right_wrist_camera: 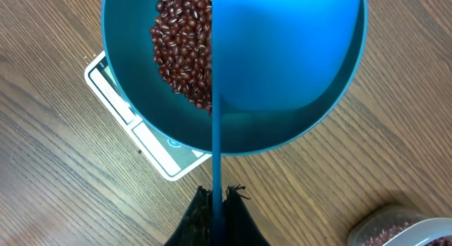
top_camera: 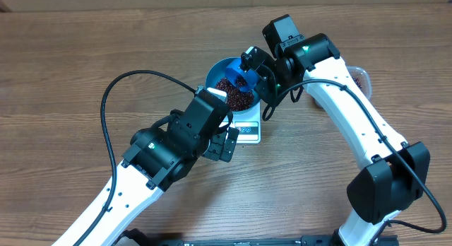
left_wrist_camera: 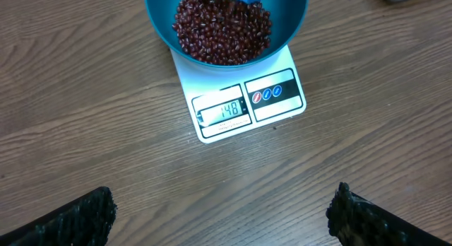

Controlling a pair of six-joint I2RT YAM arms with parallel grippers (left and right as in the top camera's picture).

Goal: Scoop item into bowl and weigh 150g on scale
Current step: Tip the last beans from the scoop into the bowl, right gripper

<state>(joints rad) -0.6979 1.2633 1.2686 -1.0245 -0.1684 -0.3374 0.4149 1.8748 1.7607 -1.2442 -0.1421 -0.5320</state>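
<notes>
Loose, light beans [left_wrist_camera: 222, 30] likely roll and scatter, best moved by scoop [right_wrist_camera: 216, 147], whose thin handle the right pincer [right_wrist_camera: 217, 198] clamps over the bowl [left_wrist_camera: 291, 27]; left pincer [left_wrist_camera: 222, 225] gapes empty.

The bowl [top_camera: 214, 75] covers most of the scale [top_camera: 248, 133], leaving only the display edge exposed. Over the bowl, the right gripper [right_wrist_camera: 217, 203], its jaws clamped on the scoop [right_wrist_camera: 282, 55], fills much of the space above it. From there the right arm slants across the worktop [top_camera: 63, 69] to the near right corner. The tub [right_wrist_camera: 395, 228] stands on that arm's right side, apart from the bowl. The left gripper [left_wrist_camera: 222, 203] hangs on the scale's near side with its jaws spread wide. Bare wood runs between its fingers [left_wrist_camera: 74, 221] up to the display edge. Left of the bowl the wood lies open, crossed only by a black cable [top_camera: 104, 112] loop.
</notes>
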